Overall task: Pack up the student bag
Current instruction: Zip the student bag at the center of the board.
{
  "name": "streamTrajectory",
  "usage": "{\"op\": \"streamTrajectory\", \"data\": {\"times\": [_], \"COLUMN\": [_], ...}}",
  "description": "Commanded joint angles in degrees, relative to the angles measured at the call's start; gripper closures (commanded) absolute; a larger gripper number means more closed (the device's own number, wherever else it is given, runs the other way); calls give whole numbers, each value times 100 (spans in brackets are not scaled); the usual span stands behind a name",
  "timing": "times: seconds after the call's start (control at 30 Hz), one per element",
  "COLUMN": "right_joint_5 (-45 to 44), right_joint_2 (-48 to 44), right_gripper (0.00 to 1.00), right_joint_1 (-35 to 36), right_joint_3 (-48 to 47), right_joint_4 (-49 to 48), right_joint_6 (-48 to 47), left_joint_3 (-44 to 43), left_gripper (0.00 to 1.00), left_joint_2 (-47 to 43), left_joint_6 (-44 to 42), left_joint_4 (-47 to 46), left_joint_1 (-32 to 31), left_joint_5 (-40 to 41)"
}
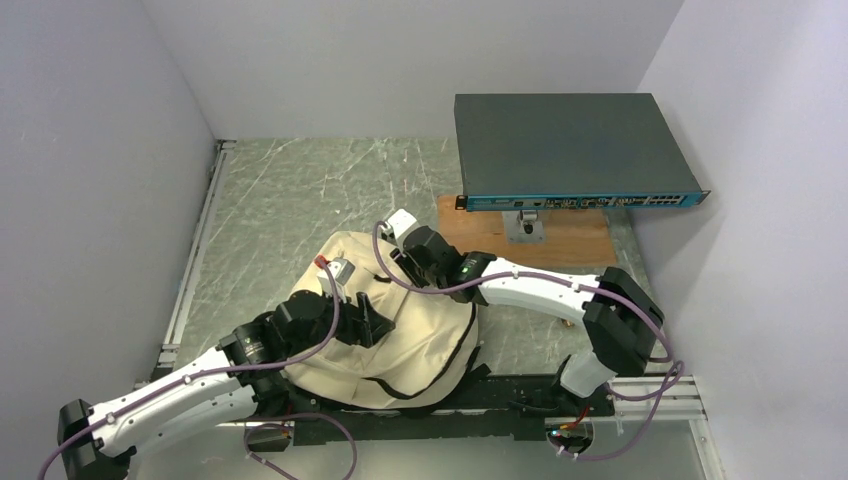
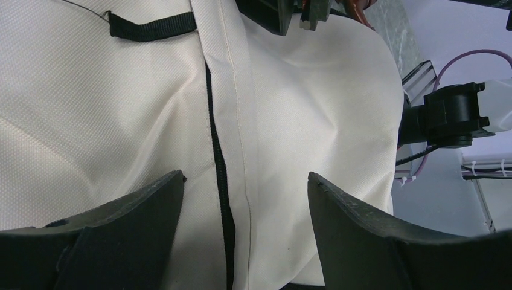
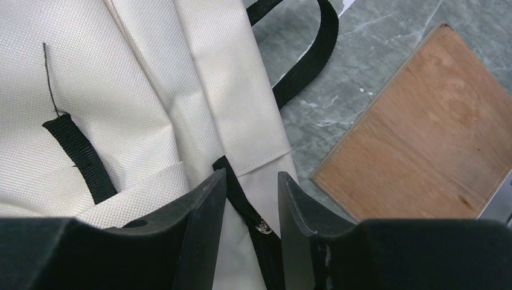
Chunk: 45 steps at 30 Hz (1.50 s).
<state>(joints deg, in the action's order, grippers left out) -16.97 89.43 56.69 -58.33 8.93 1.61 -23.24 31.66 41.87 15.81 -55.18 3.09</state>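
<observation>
Cream student bag under wide-apart left jaws; right jaws narrowly apart, seemingly straddling its zipper.

Much of the student bag is unseen: from above the left arm covers its near-left edge and the right arm its far corner, while in the right wrist view its zipper runs off the lower edge between the fingers.
</observation>
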Motion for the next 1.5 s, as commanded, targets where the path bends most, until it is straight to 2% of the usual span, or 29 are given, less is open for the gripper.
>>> {"op": "streamTrajectory", "data": {"times": [0.0, 0.07, 0.23, 0.57, 0.67, 0.8, 0.97, 1.07, 1.2, 1.3, 1.4, 1.47], "right_joint_5": [262, 412, 1014, 513, 170, -431, -878, -629, 125, 314, 190, 44], "right_joint_2": [30, -42, -265, -18, 185, 301, -56, -263, -219, -75, 7, 34], "right_gripper": [58, 53, 51, 54, 59, 72, 73, 73, 85, 96, 97, 93], "right_joint_1": [18, 5, -25, -110, -114, -114, -114, -134, -167, -167, -167, -167], "right_joint_3": [-293, -224, 37, 137, 17, -164, 23, 215, 285, 228, 160, 167], "right_joint_4": [-250, -283, -267, -239, -250, -160, -265, -419, -570, -615, -602, -623], "right_joint_6": [33, 9, 97, 10, 8, 164, 349, 298, 203, 277, 334, 363], "left_joint_3": [133, 148, 97, 90, 95, 86, 66, 61, 42, 5, -42, -64], "left_gripper": [20, 20, 20, 20, 20, 20, 20, 20, 20, 20, 20, 19], "left_joint_2": [167, 190, 192, 236, 248, 262, 259, 307, 427, 509, 542, 550], "left_joint_6": [170, 181, 155, 199, 231, 260, 256, 243, 243, 243, 243, 234], "left_joint_4": [-332, -386, -299, -253, -271, -267, -251, -284, -395, -430, -389, -357], "left_joint_1": [9, 10, 19, 33, 31, 28, 37, 42, 45, 51, 51, 59], "left_joint_5": [-256, -257, -257, -257, -326, -347, -326, -327, -412, -449, -407, -375]}}
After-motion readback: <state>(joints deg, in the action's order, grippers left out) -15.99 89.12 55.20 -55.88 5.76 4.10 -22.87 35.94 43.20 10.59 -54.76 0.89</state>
